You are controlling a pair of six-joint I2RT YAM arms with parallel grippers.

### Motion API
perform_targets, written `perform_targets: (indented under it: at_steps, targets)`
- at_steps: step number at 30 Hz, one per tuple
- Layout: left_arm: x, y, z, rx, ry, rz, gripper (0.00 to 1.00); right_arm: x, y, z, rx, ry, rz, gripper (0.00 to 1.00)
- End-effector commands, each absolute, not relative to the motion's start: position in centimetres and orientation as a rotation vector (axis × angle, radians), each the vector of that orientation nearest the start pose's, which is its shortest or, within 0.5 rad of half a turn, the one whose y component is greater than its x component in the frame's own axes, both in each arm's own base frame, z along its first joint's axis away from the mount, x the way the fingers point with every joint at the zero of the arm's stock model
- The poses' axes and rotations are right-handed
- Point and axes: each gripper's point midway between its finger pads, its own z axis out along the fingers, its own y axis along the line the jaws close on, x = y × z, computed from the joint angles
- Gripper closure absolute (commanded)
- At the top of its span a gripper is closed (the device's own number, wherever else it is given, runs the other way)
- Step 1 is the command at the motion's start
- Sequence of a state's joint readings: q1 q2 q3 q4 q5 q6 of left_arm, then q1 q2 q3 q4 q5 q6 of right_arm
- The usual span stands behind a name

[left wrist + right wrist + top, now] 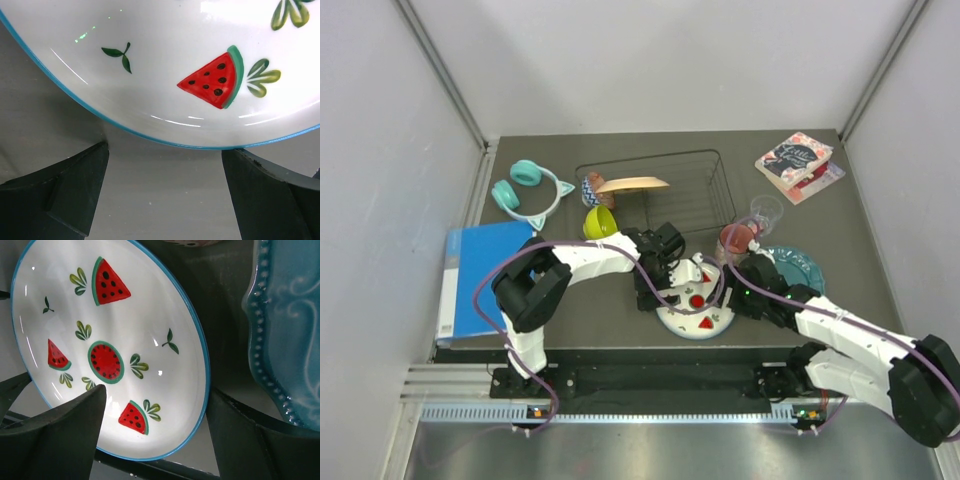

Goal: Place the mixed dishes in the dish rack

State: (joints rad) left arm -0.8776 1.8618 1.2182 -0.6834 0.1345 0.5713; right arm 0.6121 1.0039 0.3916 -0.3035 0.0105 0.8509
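Observation:
The white watermelon-slice plate (pixel 700 314) lies on the table near the front, between both arms. My left gripper (pixel 658 290) is open at the plate's left edge; in the left wrist view its fingers (pixel 60 195) flank bare table just short of the blue rim of the plate (pixel 175 60). My right gripper (pixel 157 390) is open and straddles the right rim of the plate (pixel 115 350), one finger over the inside, one outside. The teal scalloped plate (pixel 290 330) lies right beside it. The black wire dish rack (pixel 650 157) at the back holds the cream bird-print plate (pixel 632 184).
A pink floral mug (pixel 735 238) and a clear glass (pixel 767 212) stand behind the right gripper. The yellow-green bowl (pixel 600 221) and red-blue bowl (pixel 590 190) sit at the rack's left side. Teal headphones (pixel 525 190), a blue folder (pixel 480 275) and books (pixel 795 160) lie around.

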Motion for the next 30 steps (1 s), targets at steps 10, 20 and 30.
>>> perform_targets:
  at_steps: [10,20,30]
  targets:
    - [21.6,-29.6,0.2,1.886,2.104,-0.364,0.01,15.8,22.7,3.8,-0.156,2.548,0.864,0.24]
    - [20.5,-29.1,1.6,1.636,2.247,-0.388,0.01,15.4,25.1,12.4,-0.337,2.178,1.122,0.23]
    - [18.6,-27.4,2.2,1.540,2.306,-0.421,0.01,15.8,28.1,13.5,-0.483,2.083,1.245,0.34]
